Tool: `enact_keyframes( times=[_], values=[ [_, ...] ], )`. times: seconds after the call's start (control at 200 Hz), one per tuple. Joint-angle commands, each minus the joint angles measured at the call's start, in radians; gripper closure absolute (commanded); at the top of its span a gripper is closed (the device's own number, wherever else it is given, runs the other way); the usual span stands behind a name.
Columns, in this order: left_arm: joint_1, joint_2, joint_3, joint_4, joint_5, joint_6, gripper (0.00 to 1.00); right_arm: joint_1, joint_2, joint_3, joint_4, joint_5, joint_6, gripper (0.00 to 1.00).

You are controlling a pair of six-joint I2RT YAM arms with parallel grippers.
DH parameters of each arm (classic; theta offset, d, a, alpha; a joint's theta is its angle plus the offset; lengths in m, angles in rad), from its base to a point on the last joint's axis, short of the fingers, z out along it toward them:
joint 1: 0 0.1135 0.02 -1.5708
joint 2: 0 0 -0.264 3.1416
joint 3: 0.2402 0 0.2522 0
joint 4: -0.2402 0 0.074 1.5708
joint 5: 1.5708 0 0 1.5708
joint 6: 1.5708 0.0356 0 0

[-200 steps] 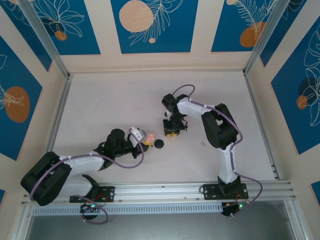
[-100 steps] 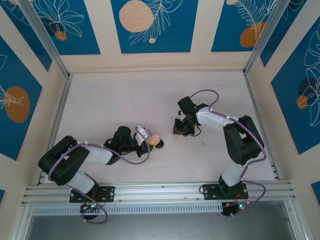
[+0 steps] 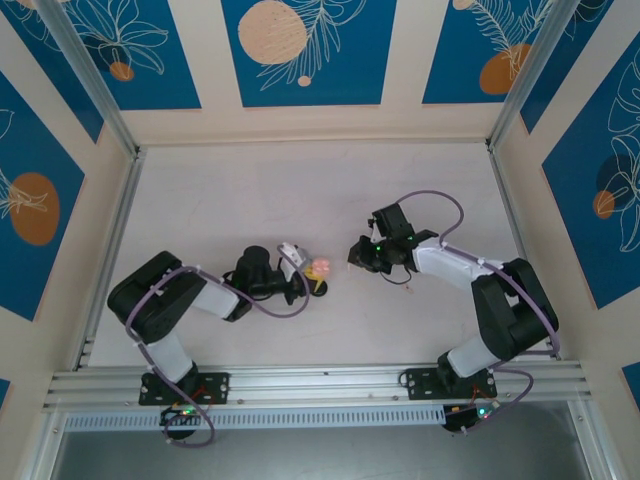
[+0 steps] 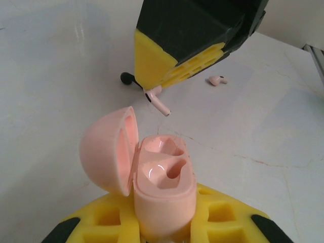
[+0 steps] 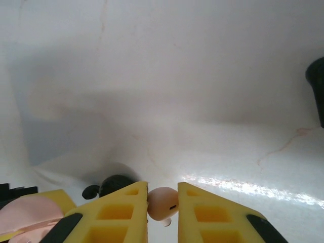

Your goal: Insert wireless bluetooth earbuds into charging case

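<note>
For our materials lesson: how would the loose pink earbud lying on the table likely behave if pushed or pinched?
The loose earbud looks tiny and smooth, so it is probably light and may slip from a pinch. Its rounded bud with a short stem suggests it would pivot or skid rather than roll straight.

Smooth, glossy pale-pink plastic on the open charging case [image 4: 163, 187], catching bright highlights in its moulded hollows. Same shiny pink plastic on the earbud [image 5: 161, 202]. Matt yellow, rubbery-looking fingers [image 5: 215, 215] with square recesses on the right gripper [image 5: 162, 205]. Smooth white table [image 5: 167, 76], faintly sheened, marked by hairline cracks. Brushed silver metal rail [image 3: 320, 378].
</note>
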Motion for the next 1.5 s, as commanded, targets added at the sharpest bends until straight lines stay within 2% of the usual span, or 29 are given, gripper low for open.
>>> enact_keyframes(
  times=[0.0,0.28,0.615,0.92,1.495],
  values=[
    [-0.002,0.041,0.023,0.117,0.020,-0.044,0.93,-0.005,-0.047,-0.039,0.105,-0.026,0.054,0.83],
    [-0.002,0.127,0.037,0.226,-0.001,-0.105,0.94,0.015,-0.122,-0.080,0.186,-0.006,0.084,0.83],
    [-0.002,0.189,0.039,0.335,-0.004,-0.167,0.94,0.083,-0.182,-0.096,0.244,0.056,0.088,0.83],
    [-0.002,0.209,0.027,0.399,-0.009,-0.205,0.94,0.142,-0.172,-0.095,0.291,0.092,0.090,0.83],
    [-0.002,0.207,0.026,0.410,-0.010,-0.224,0.94,0.178,-0.121,-0.082,0.321,0.111,0.090,0.83]
  ],
)
